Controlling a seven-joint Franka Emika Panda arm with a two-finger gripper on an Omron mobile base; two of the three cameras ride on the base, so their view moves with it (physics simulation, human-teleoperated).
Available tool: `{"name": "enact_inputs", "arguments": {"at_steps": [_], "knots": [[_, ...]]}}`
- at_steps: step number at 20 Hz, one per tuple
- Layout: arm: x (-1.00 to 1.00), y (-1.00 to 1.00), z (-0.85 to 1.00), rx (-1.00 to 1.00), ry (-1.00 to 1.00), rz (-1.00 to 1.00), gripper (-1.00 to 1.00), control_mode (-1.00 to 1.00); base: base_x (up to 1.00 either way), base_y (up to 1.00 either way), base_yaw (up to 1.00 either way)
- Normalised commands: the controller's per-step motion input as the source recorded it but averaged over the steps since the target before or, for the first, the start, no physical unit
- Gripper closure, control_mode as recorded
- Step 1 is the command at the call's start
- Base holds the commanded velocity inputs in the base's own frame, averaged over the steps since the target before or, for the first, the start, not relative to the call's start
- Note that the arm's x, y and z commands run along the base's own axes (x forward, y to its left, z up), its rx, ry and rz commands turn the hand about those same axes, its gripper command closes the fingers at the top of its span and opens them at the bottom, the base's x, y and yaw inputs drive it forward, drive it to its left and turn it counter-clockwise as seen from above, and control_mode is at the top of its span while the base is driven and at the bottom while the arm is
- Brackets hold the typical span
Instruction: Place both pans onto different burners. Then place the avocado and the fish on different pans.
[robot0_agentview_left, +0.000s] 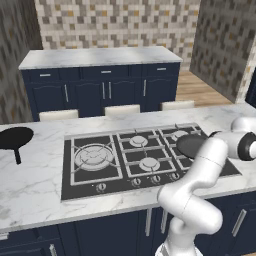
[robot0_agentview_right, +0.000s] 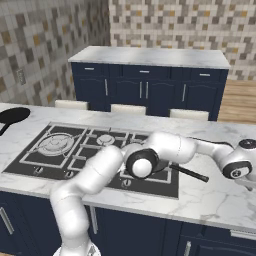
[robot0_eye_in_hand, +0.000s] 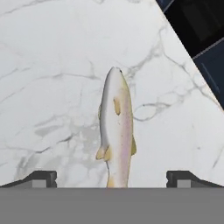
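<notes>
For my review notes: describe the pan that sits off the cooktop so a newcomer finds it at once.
Start at the black cooktop in the marble counter. Go left past the large burner to the counter's far left edge. That pan lies on bare marble; the other pan rests on the grates.

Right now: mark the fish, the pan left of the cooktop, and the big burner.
fish (robot0_eye_in_hand: 116, 127): hand view, mid body.
pan on the counter (robot0_agentview_left: 14, 137): left base view, middle of its dish.
large burner (robot0_agentview_left: 93, 156): left base view, centre of the ring.
</notes>
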Motion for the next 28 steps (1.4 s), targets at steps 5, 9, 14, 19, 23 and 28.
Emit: {"name": "enact_inputs", "arguments": {"at_steps": [5, 9, 14, 19, 23, 28], "knots": [[0.14, -0.14, -0.38, 0.0, 0.0, 0.0, -1.0, -1.0, 0.0, 0.0, 0.0], [0.31, -0.1, -0.39, 0.0, 0.0, -0.01, 1.0, -1.0, 0.0, 0.0, 0.0], [0.34, -0.15, -0.32, 0.0, 0.0, -0.03, 1.0, -1.0, 0.0, 0.0, 0.0], [0.17, -0.01, 0.03, 0.04, -0.01, -0.02, 1.0, -1.0, 0.0, 0.0, 0.0], [-0.12, 0.63, 0.95, 0.0, -0.11, 0.0, 1.0, -1.0, 0.0, 0.0, 0.0], [-0.1, 0.96, 0.31, -0.04, -0.06, 0.0, 1.0, -1.0, 0.0, 0.0, 0.0]]}}
